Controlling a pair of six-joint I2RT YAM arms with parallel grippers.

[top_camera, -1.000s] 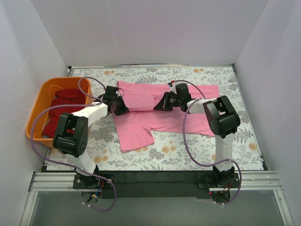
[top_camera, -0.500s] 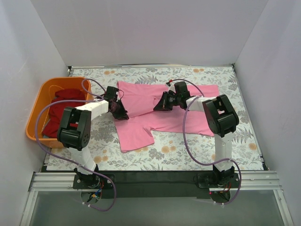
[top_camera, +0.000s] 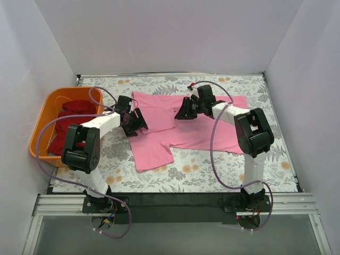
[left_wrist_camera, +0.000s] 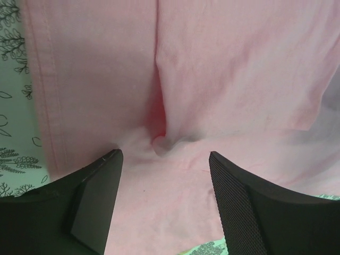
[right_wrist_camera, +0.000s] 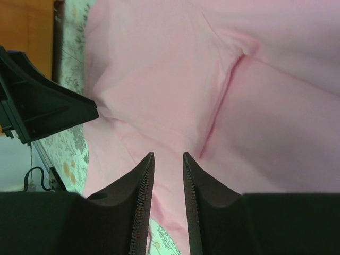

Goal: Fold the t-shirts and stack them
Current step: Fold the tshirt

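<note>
The bright pink t-shirt (top_camera: 186, 135) lies spread on the floral table, with its upper part folded over and one sleeve pointing toward the near edge. My left gripper (top_camera: 139, 121) hovers over the shirt's left edge. In the left wrist view its jaws (left_wrist_camera: 165, 155) stand wide apart, and only pink cloth (left_wrist_camera: 239, 64) shows beneath them. My right gripper (top_camera: 180, 113) is over the shirt's upper middle. Its jaws (right_wrist_camera: 168, 155) are parted by a narrow gap with nothing between them, above pink cloth (right_wrist_camera: 276, 106). Dark red t-shirts (top_camera: 77, 109) lie in the basket.
The orange plastic basket (top_camera: 40, 130) sits at the left edge of the table, beside the left arm. White walls close in the table on three sides. Purple cables loop off both arms. The left gripper (right_wrist_camera: 48, 106) shows in the right wrist view.
Both grippers have opened and let go of the pink cloth, the left one widely. The right gripper has drawn back a little toward the far side.
</note>
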